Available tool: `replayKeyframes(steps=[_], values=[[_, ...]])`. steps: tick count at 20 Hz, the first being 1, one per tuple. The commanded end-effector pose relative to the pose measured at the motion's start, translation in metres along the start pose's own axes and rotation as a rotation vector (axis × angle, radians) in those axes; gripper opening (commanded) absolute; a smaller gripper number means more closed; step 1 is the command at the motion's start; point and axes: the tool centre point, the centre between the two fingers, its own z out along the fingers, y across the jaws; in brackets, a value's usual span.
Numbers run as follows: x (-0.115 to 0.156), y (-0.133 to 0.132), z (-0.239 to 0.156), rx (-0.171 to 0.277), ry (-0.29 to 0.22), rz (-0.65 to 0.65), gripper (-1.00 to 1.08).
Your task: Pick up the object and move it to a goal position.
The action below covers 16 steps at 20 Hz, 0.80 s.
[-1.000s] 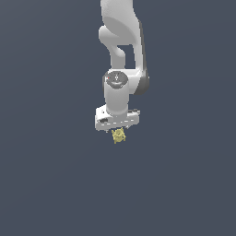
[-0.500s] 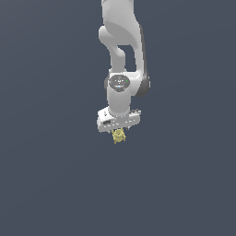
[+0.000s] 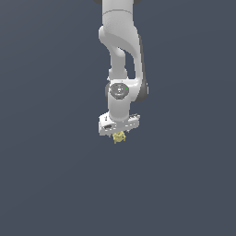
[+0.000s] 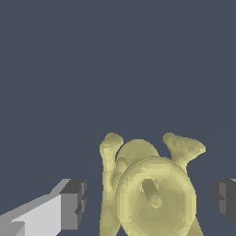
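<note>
gripper (image 3: 119, 134): frame center, points down; wrist view shows gaps beside both pads, so it is not gripped yet
object (image 3: 119, 137): pale-yellow knobbly figure, between fingertips, just under the hand
step: lower the open gripper around the object and close on it
tip: move slowly, keep fingers open until around it, avoid jerks

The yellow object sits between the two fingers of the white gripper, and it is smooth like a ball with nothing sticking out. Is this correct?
Not entirely. The yellow object is indeed between the fingers of the white gripper, but it is not a smooth ball. The wrist view shows a knobbly shape with a rounded body and several nubs sticking out of it.
</note>
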Motion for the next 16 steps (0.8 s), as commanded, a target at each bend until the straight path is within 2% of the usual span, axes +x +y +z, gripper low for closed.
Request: replayKeyframes(steps=[1,6,7,16], values=[[-0.0001,-0.0001,0.0101,0.0,0.001,-0.001,1.0],[0.0008,0.0001,0.0168,0.0,0.001,-0.002,1.0],[0.0008,0.0001,0.0168,0.0,0.001,-0.002,-1.0],[0.0008,0.0001,0.0168,0.0,0.001,-0.002,-1.0]])
